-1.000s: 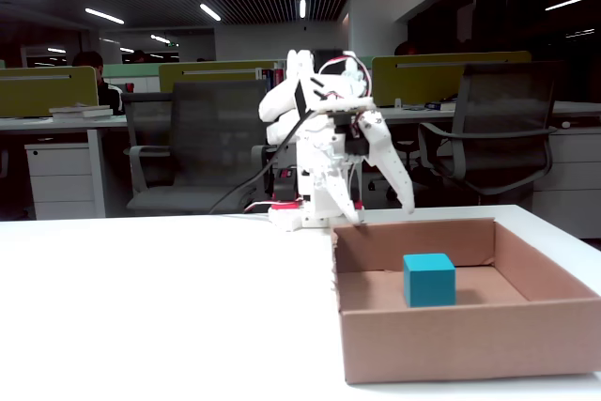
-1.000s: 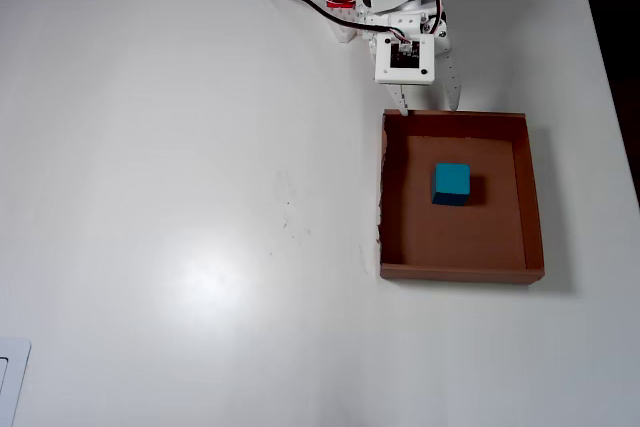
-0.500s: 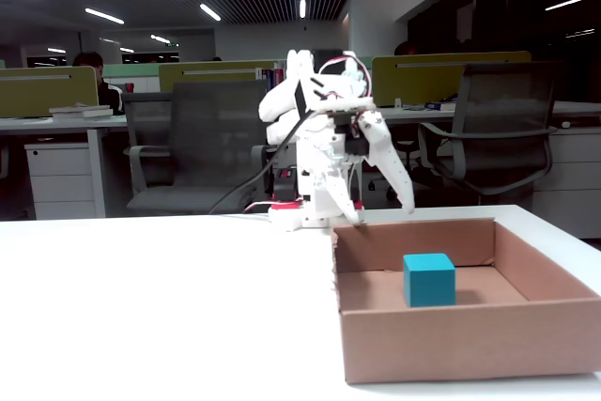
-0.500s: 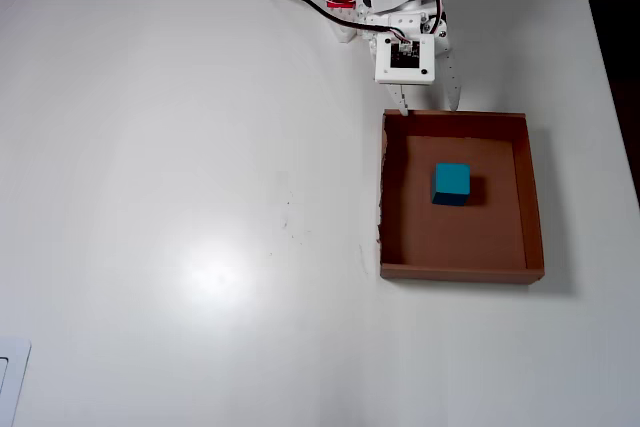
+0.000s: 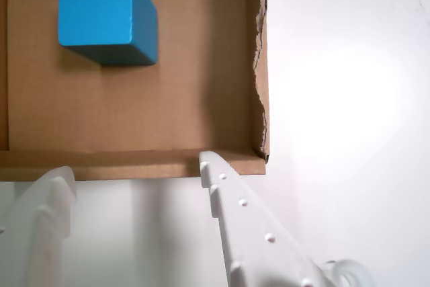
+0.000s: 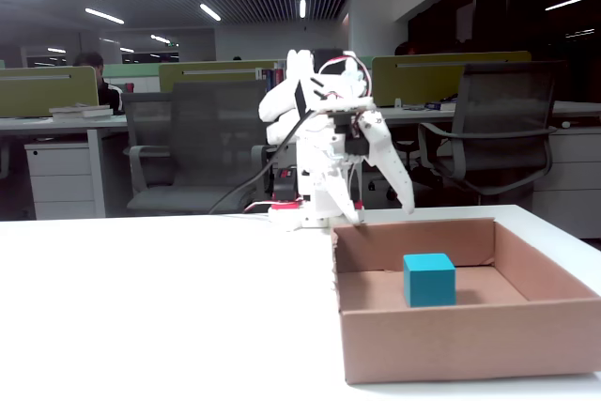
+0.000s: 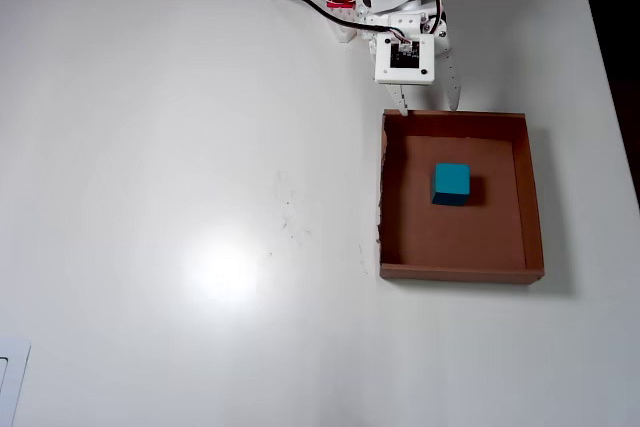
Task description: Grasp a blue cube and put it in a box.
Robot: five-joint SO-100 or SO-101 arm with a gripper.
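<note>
A: Anything different from a second ago?

B: Nothing I can see. The white table [image 7: 180, 147], the box [image 7: 531, 197], the arm and the blue cube [image 7: 451, 183] all sit where they did.

A: Where is the box relative to the gripper?

B: Just beyond the gripper [image 7: 425, 105], whose fingertips hang beside the box's near wall in the overhead view. In the wrist view that wall [image 5: 134, 163] runs across right at the tips.

A: And the cube?

B: Resting flat on the box floor, past the tips and clear of them. It has no long axis; its faces lie roughly square to the box walls.

A: The jaws?

B: Spread apart, holding nothing; in the wrist view the fingers [image 5: 248, 226] stand well separated.
</note>
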